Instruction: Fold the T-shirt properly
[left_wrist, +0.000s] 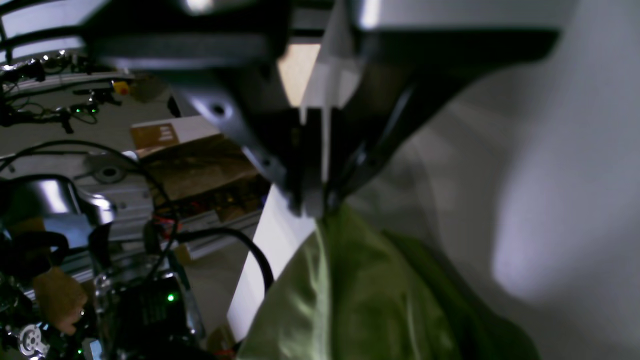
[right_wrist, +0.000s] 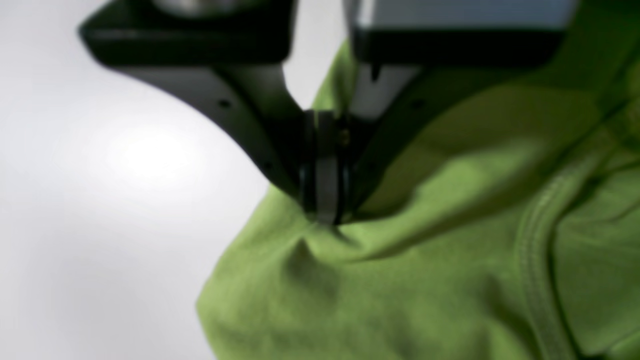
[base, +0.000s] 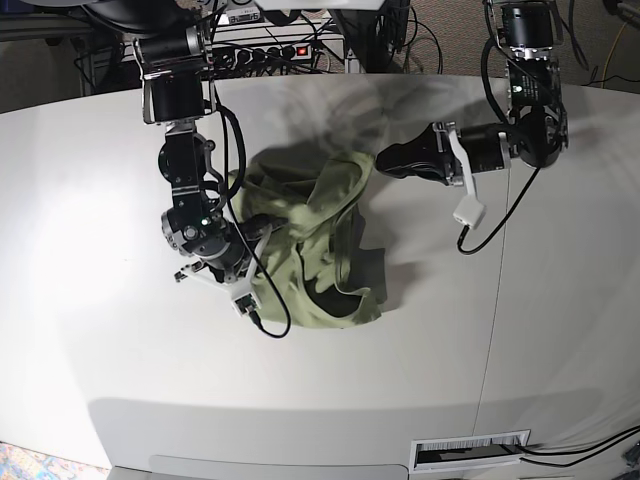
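White and broad, the surface (base: 120, 340) carries the T-shirt (base: 320, 250), which lies bunched near its middle between the two arms.

Both sets of jaws are pressed together on green cloth. The left gripper (left_wrist: 315, 207) has its jaws closed on a peak of fabric; from that pinch the T-shirt (left_wrist: 360, 295) hangs down and away in smooth folds, with the pale surface (left_wrist: 575, 200) behind it. In the base view this left gripper (base: 383, 160) holds the shirt's upper corner, drawn up off the surface toward the arm. Beyond those jaws, in the left wrist view, a black cable (left_wrist: 240, 240) loops past a cardboard box (left_wrist: 200, 165) and blurred equipment.

The right gripper (right_wrist: 325, 217) has its jaws shut on a fold as well; the T-shirt (right_wrist: 400, 290) puckers right under the tips and spreads out below them, a stitched seam running down the cloth further off. In the base view the right gripper (base: 262, 226) sits at the shirt's opposite edge, with a black cable (base: 265, 300) curling across the fabric just beside it.
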